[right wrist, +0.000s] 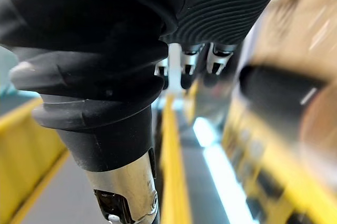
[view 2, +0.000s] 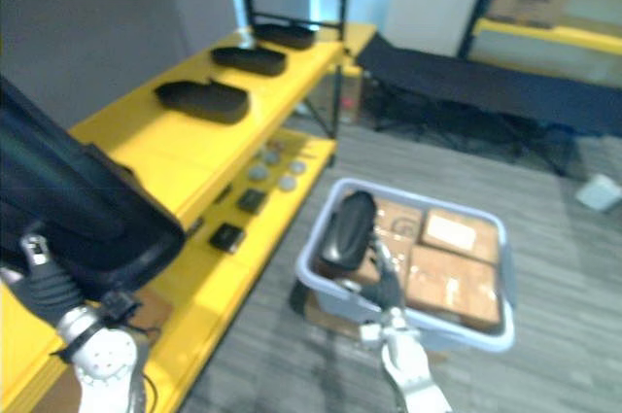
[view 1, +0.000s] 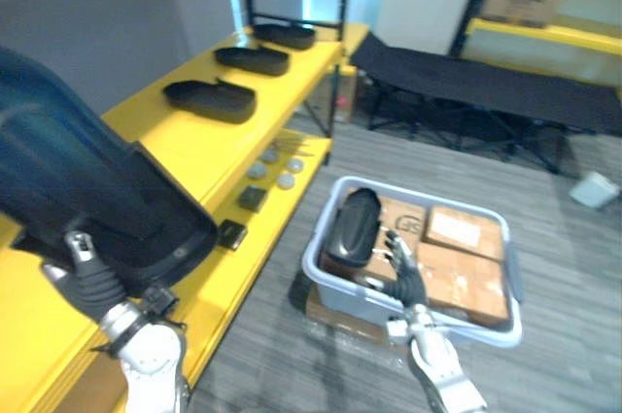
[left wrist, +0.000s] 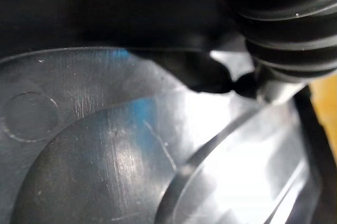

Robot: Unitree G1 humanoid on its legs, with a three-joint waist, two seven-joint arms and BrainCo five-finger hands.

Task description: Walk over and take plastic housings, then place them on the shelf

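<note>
Left eye view: left hand (view 1: pixel 92 282) beneath cropped housing (view 1: pixel 87 189), grasp unreadable; right hand (view 1: pixel 408 280) splayed above bin (view 1: pixel 326 282).

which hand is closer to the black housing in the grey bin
Right. The right hand is over the near side of the bin, beside the housing leaning in it. The left hand is away at the yellow shelf, under a second housing.

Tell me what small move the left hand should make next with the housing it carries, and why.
Probably lower the housing onto the bare near part of the yellow shelf. The left hand carries it above that shelf, and three other housings already lie in a row farther along, so the near spot looks free.
</note>
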